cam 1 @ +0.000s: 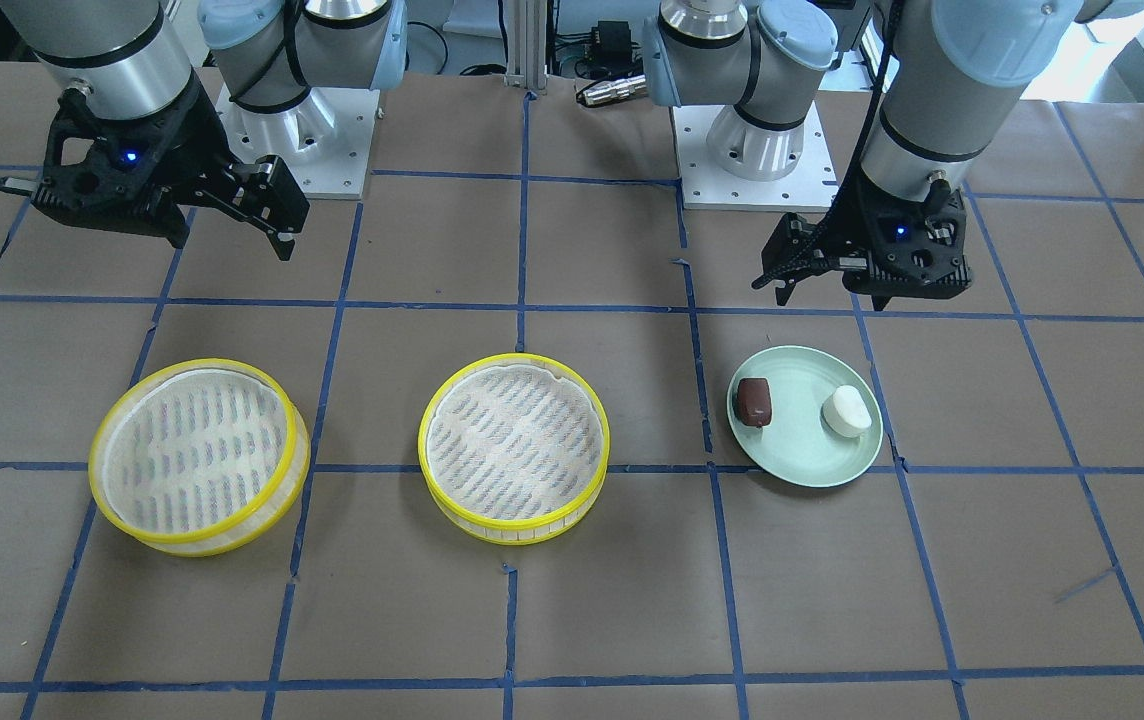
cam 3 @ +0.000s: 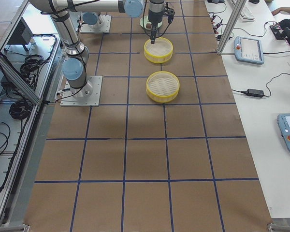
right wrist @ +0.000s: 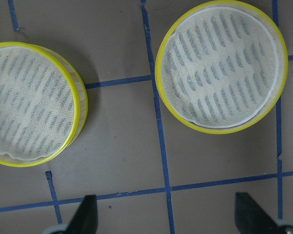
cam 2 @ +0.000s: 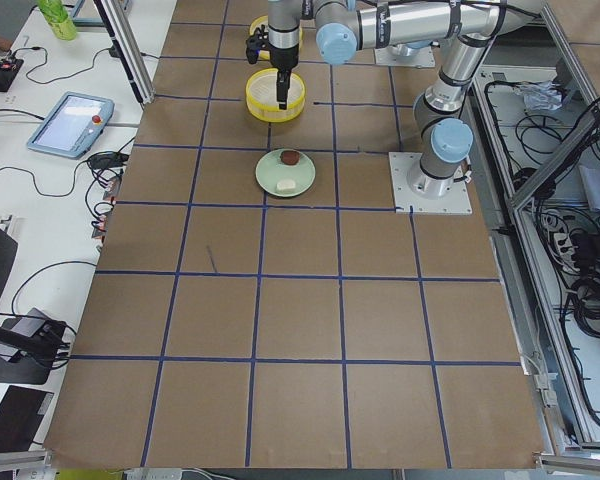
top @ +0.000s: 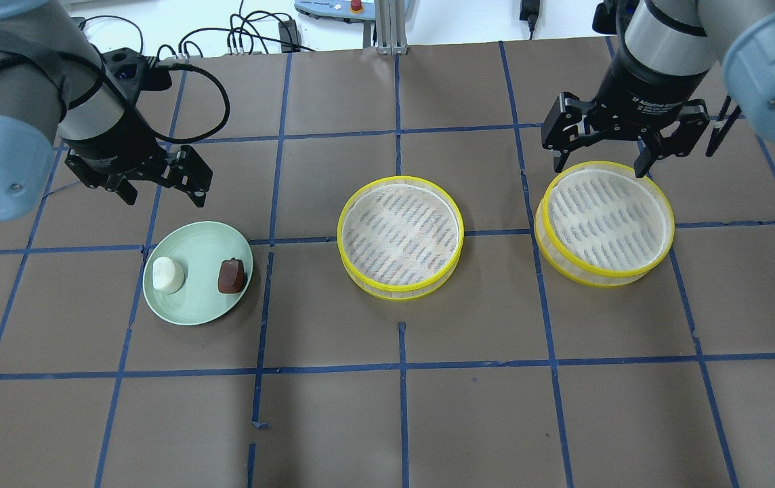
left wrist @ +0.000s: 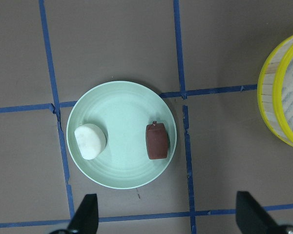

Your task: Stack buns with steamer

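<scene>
Nearest in the overhead view, the brown worktop (top: 401, 420) is crossed by blue tape lines (top: 401, 369) that form a grid.

Farther in, on the left of the scene, a pale green plate (top: 191, 310) rests on the worktop and holds both buns. The white bun (top: 169, 274) lies on the plate's left part. The brown bun (top: 232, 276) lies on its right part, near the rim. The two are apart and do not touch.

Right of the plate and well apart from it, the middle steamer (top: 401, 290) sits at the centre of the scene. It is a round tray with a yellow rim and a pale slatted floor. The right steamer (top: 604, 274) looks the same and stands farther right and a little farther back, with a gap between the two trays.

Farther still, the left pincer (top: 166, 200) hangs above the worktop just beyond the plate's far edge. Its fingers are spread wide and it grips nothing. The left wrist view shows the plate and both buns between and ahead of the two fingertips.

The right pincer (top: 599, 168) hangs over the far rim of the right steamer, clear of it. It is also spread wide and grips nothing. Its wrist view takes in both steamers.
</scene>
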### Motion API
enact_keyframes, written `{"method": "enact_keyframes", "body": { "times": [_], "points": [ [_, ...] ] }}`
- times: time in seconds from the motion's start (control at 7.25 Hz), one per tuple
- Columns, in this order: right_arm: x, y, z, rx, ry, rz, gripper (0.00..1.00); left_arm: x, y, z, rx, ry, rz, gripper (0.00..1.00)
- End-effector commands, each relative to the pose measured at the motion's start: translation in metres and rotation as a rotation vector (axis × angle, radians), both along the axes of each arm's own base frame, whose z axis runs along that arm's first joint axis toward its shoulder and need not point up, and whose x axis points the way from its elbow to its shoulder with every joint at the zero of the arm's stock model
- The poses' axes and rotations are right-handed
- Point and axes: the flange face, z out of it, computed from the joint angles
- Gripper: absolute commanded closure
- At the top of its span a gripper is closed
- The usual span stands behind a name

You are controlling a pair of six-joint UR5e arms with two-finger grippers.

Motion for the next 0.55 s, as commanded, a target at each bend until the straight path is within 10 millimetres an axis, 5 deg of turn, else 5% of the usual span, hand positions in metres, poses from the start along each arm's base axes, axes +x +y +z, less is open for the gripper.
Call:
{"method": "enact_keyframes", "body": {
  "times": [0.0, 0.14, 0.41],
  "points": [
    [0.0, 0.0, 0.0, 0.0, -0.001, -0.001, 0.0, 0.023, 0.001, -0.03, 0.033, 0.002, -0.018, 0.0],
    [0.0, 0.0, 0.0, 0.0, -0.001, -0.001, 0.0, 0.062, -0.001, -0.05, 0.045, 0.011, -0.037, 0.02],
    [0.0, 0.0, -0.001, 0.003, -0.001, 0.0, 0.0, 0.138, 0.007, -0.122, 0.065, 0.033, 0.027, 0.04]
  ]
}}
